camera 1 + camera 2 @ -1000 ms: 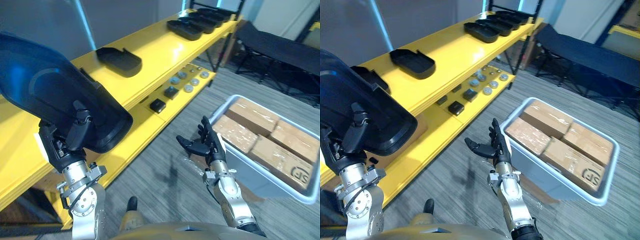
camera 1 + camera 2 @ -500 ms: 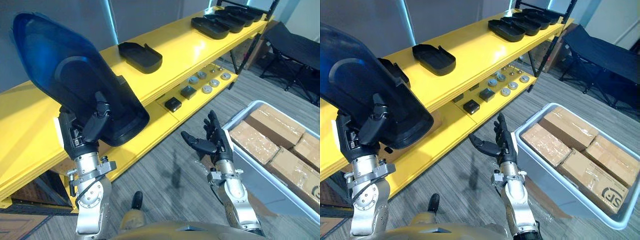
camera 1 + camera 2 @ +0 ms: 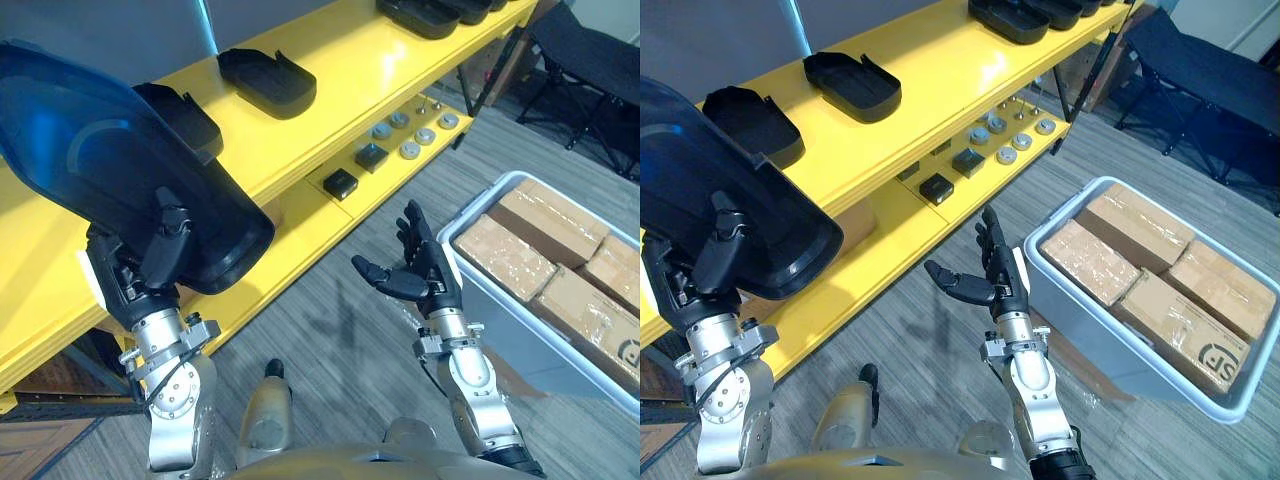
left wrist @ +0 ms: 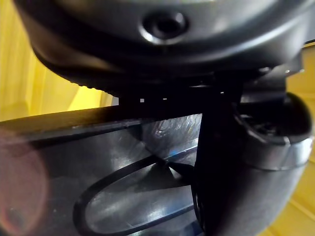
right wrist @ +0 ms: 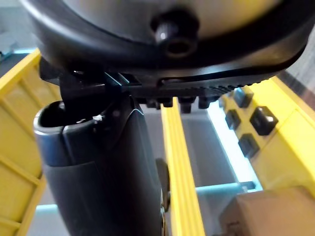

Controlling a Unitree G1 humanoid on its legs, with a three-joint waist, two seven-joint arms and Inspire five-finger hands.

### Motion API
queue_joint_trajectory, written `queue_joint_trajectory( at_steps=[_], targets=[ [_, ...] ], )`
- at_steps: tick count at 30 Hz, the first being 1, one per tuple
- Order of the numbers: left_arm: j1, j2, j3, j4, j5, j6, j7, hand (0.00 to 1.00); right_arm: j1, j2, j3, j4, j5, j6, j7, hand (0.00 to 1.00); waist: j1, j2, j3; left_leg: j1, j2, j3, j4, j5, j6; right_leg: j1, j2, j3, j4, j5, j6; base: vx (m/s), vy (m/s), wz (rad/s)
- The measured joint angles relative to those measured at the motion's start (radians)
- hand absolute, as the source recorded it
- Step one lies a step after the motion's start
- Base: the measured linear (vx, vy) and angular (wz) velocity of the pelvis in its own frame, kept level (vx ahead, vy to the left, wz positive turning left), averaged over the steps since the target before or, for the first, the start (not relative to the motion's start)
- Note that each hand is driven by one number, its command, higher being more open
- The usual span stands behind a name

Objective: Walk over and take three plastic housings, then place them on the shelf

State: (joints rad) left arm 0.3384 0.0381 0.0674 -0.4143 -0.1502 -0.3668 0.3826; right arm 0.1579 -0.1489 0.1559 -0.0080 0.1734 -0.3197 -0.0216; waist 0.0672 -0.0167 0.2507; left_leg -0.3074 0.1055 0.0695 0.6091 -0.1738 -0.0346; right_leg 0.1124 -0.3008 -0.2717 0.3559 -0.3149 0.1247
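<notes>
Our left hand (image 3: 135,280) grips the tilted housing (image 3: 100,165); it could clip the shelf (image 3: 340,60) edge and slip. Right hand (image 3: 420,280) open.

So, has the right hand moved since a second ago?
Yes, a little: the right hand is open beside the grey bin's left corner, as before.

right hand (image 5: 172,29) close up, thumb (image 5: 98,167) sticking out. Just past the thumb: yellow shelf (image 5: 178,191) edge. Further out, small black blocks (image 5: 261,120) on yellow board, cardboard box (image 5: 266,214) corner beside.
</notes>
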Motion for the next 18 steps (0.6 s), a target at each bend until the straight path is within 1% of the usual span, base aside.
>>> queue_joint_trajectory(
  at_steps=[1,2,3,4,5,6,7,8,9,10,11,12,13,14,16,17,18],
  targets=[
    [0.007,0.001,0.011,-0.011,0.0,0.0,-0.024,0.0,0.03,0.001,0.0,-0.05,0.0,-0.007,-0.01,1.0,0.002,0.0,-0.003,0.0,-0.013,0.01,0.013,-0.067,0.0,-0.016,-0.011,0.013,0.121,-0.002,-0.037,0.23,0.164,0.42],
    [0.008,0.003,0.023,-0.015,0.0,0.0,-0.032,0.0,0.035,0.009,0.0,-0.063,0.0,-0.017,-0.015,1.0,0.0,-0.009,-0.005,0.002,-0.028,-0.007,0.016,-0.076,0.002,-0.063,-0.028,0.036,0.21,0.023,-0.042,0.2,0.185,0.62],
    [0.011,0.008,0.041,-0.015,0.0,0.002,-0.041,0.0,0.034,0.025,0.015,-0.074,-0.002,-0.026,-0.02,1.0,-0.005,-0.019,-0.009,0.01,-0.046,-0.024,-0.006,-0.078,0.009,-0.139,-0.033,0.087,0.335,0.115,-0.059,0.14,0.177,0.62],
    [0.012,0.016,0.056,-0.016,0.0,0.003,-0.045,0.0,0.032,0.042,0.017,-0.074,-0.004,-0.042,-0.019,1.0,-0.008,-0.026,-0.009,0.031,-0.06,-0.045,-0.044,-0.071,0.021,-0.172,-0.031,0.113,0.402,0.173,-0.061,0.24,0.163,0.71],
    [0.012,0.023,0.067,-0.018,-0.001,0.003,-0.044,0.0,0.027,0.055,0.021,-0.074,-0.004,-0.06,-0.02,1.0,-0.01,-0.024,-0.008,0.052,-0.065,-0.07,-0.084,-0.058,0.04,-0.191,-0.013,0.129,0.436,0.138,-0.053,0.34,0.022,0.67],
    [0.007,0.019,0.083,-0.018,-0.006,0.003,-0.037,0.0,0.009,0.056,0.021,-0.077,-0.004,-0.074,-0.019,1.0,-0.013,-0.024,-0.009,0.091,-0.069,-0.099,-0.131,-0.048,0.048,-0.203,0.025,0.139,0.433,0.071,-0.06,0.49,-0.04,0.74],
    [-0.005,0.019,0.092,-0.017,-0.021,0.003,-0.03,0.0,-0.011,0.049,0.012,-0.09,-0.003,-0.093,-0.013,1.0,-0.017,-0.017,-0.012,0.141,-0.072,-0.131,-0.196,-0.031,0.044,-0.213,0.078,0.136,0.358,0.028,-0.072,0.35,-0.065,0.72],
    [-0.02,0.021,0.089,-0.013,-0.032,0.002,-0.03,0.0,-0.015,0.042,0.003,-0.105,-0.002,-0.107,-0.011,1.0,-0.022,-0.01,-0.017,0.153,-0.073,-0.153,-0.218,-0.025,0.039,-0.224,0.102,0.141,0.31,0.023,-0.081,0.38,-0.077,1.05],
    [-0.063,0.021,0.081,0.001,-0.044,0.002,-0.028,0.0,-0.021,0.023,-0.02,-0.152,0.004,-0.131,0.001,1.0,-0.039,0.006,-0.024,0.159,-0.079,-0.205,-0.242,-0.018,0.032,-0.263,0.144,0.179,0.239,0.02,-0.087,0.29,-0.109,1.34],
    [-0.107,0.026,0.075,0.023,-0.044,0.0,-0.019,0.0,-0.034,0.004,-0.041,-0.195,0.017,-0.156,0.014,1.0,-0.058,0.01,-0.028,0.166,-0.081,-0.25,-0.249,-0.007,0.014,-0.309,0.178,0.258,0.202,0.023,-0.081,0.36,-0.151,1.4],
    [-0.122,0.033,0.071,0.036,-0.045,-0.001,-0.015,0.0,-0.042,-0.004,-0.048,-0.209,0.022,-0.165,0.015,1.0,-0.066,0.013,-0.03,0.171,-0.083,-0.27,-0.251,-0.005,0.009,-0.32,0.19,0.299,0.177,0.032,-0.069,0.32,-0.208,1.48],
    [-0.147,0.052,0.06,0.069,-0.047,0.0,-0.014,0.0,-0.055,-0.019,-0.062,-0.236,0.031,-0.177,0.013,1.0,-0.082,0.009,-0.036,0.182,-0.098,-0.32,-0.249,-0.007,-0.01,-0.316,0.196,0.351,0.077,0.081,-0.042,0.2,-0.153,1.24],
    [-0.154,0.062,0.049,0.077,-0.048,0.0,-0.015,0.0,-0.06,-0.023,-0.073,-0.248,0.032,-0.181,0.01,1.0,-0.087,0.0,-0.043,0.186,-0.109,-0.338,-0.246,-0.015,-0.026,-0.306,0.185,0.356,0.015,0.157,-0.048,0.4,-0.407,1.6],
    [-0.152,0.067,0.027,0.086,-0.047,-0.002,-0.019,0.0,-0.091,-0.041,-0.095,-0.249,0.039,-0.193,0.01,1.0,-0.091,-0.01,-0.062,0.193,-0.122,-0.385,-0.236,-0.046,-0.066,-0.277,0.164,0.336,-0.038,0.23,0.003,0.27,-0.297,1.1],
    [-0.14,0.037,0.001,0.089,-0.046,0.0,-0.031,0.0,-0.124,-0.085,-0.114,-0.246,0.054,-0.193,0.009,1.0,-0.076,0.041,-0.08,0.178,-0.062,-0.394,-0.232,-0.05,-0.076,-0.238,0.203,0.272,-0.092,0.24,-0.012,0.24,-0.306,0.77],
    [-0.137,0.029,-0.01,0.09,-0.045,0.001,-0.051,0.0,-0.144,-0.112,-0.131,-0.243,0.078,-0.194,0.007,1.0,-0.067,0.06,-0.087,0.184,-0.034,-0.385,-0.256,-0.039,-0.086,-0.216,0.223,0.234,-0.111,0.241,-0.018,0.19,-0.304,0.77],
    [-0.137,0.029,-0.014,0.09,-0.044,0.001,-0.073,0.0,-0.153,-0.118,-0.149,-0.243,0.086,-0.193,0.007,1.0,-0.066,0.063,-0.088,0.202,-0.014,-0.349,-0.299,-0.013,-0.092,-0.196,0.227,0.201,-0.115,0.232,-0.032,0.13,-0.237,0.71]
  ],
)
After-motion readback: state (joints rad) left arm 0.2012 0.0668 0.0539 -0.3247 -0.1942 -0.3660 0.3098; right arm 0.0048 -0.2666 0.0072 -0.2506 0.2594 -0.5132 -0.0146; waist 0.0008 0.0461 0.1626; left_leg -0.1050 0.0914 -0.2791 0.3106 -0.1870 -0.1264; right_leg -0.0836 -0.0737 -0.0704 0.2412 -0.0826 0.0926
